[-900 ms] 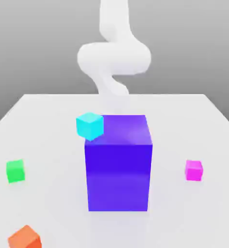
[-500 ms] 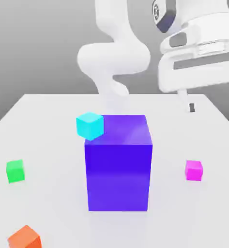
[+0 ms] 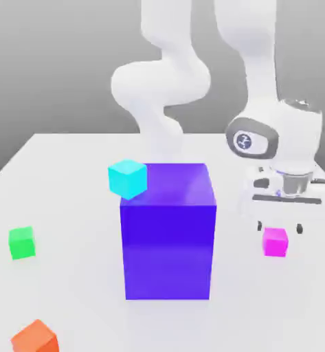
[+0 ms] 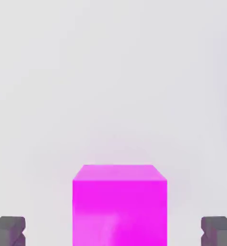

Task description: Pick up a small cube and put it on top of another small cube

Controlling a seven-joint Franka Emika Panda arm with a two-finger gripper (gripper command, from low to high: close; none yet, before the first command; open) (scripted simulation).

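Four cubes are sitting on the white tabletop [image 3: 69, 158], and the big blue-violet cube [image 3: 168, 237] is standing at its middle, serving here as the landmark. The white arm [image 3: 165, 82] is rising behind the blue-violet cube and bending over toward the exterior view's right of it. The hand [image 3: 280, 226] is hanging at that side, pointing down, its jaws spread wide and grasping nothing. A round dark badge with a pale mark [image 3: 244, 141] is showing on the wrist, too small to read. The cyan cube [image 3: 128, 179] is resting on top of the blue-violet cube, at its edge on the exterior view's left. The orange cube [image 3: 34, 338] is lying well in front and to the left of the blue-violet cube, near the tabletop's front edge. The green cube [image 3: 21, 243] is sitting well apart to the left. The small cube [image 3: 275, 242], magenta-pink, is sitting to the right of the blue-violet cube with bare tabletop between them, directly under the hand; in the hand view it [image 4: 119, 206] is lying between the two dark fingertips [image 4: 8, 229], with open gaps on both sides.
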